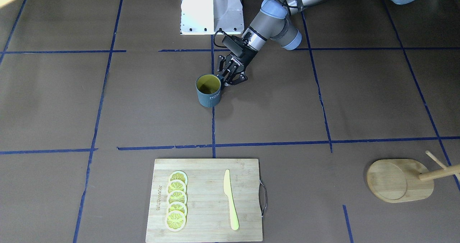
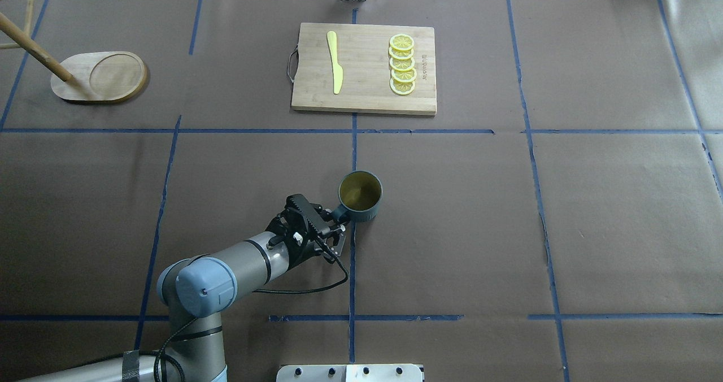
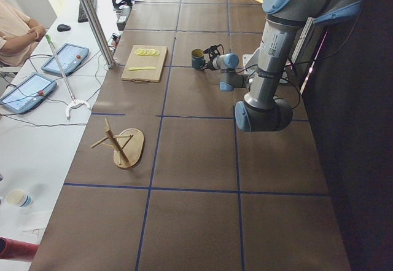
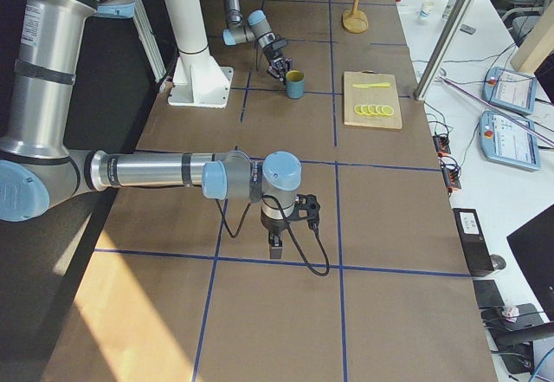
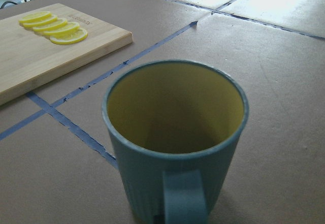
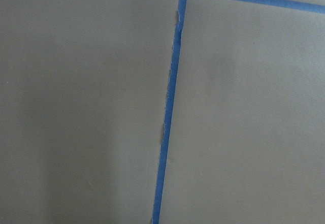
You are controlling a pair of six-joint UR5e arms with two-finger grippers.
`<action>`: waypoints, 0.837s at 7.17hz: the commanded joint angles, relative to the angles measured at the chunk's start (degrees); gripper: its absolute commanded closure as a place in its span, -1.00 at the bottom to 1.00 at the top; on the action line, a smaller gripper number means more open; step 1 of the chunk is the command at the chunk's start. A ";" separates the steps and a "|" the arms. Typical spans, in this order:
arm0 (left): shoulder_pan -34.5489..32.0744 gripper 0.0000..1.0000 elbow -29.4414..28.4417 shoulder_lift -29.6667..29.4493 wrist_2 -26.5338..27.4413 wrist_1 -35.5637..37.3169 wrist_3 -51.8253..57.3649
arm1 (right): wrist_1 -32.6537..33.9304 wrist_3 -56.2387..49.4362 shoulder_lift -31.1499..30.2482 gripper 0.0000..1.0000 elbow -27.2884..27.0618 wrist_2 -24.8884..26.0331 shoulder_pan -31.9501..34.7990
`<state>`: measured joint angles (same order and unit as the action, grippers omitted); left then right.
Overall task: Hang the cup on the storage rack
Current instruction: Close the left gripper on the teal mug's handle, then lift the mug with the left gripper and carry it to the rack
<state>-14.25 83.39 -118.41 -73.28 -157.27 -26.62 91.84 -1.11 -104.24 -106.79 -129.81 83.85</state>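
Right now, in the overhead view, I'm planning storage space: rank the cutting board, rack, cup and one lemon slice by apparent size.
1. cutting board, largest
2. rack
3. cup
4. lemon slice, smallest
The cup sits nearer the camera than the others, but the gaps look too wide for that to change the order.

Far left on the table, the storage rack (image 1: 399, 181) loses its post top and pegs to the frame's edge in both my front and overhead views. Mid-table, the left tool (image 1: 227, 78) covers much of the handle of the cup (image 1: 208, 90), which it is gripping. The cup's lettering shows only in part. The right tool (image 4: 275, 245) is outside the front and overhead views, and its jaws are unreadable there.
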 commanded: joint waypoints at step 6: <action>-7.27 1.00 6.70 0.63 -1.16 -5.84 -59.30 | -0.09 -0.03 0.00 -1.00 0.00 0.09 0.00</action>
<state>-19.74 89.80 -117.89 -73.83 -160.95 -71.06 91.76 -1.14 -104.24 -106.80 -129.74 83.85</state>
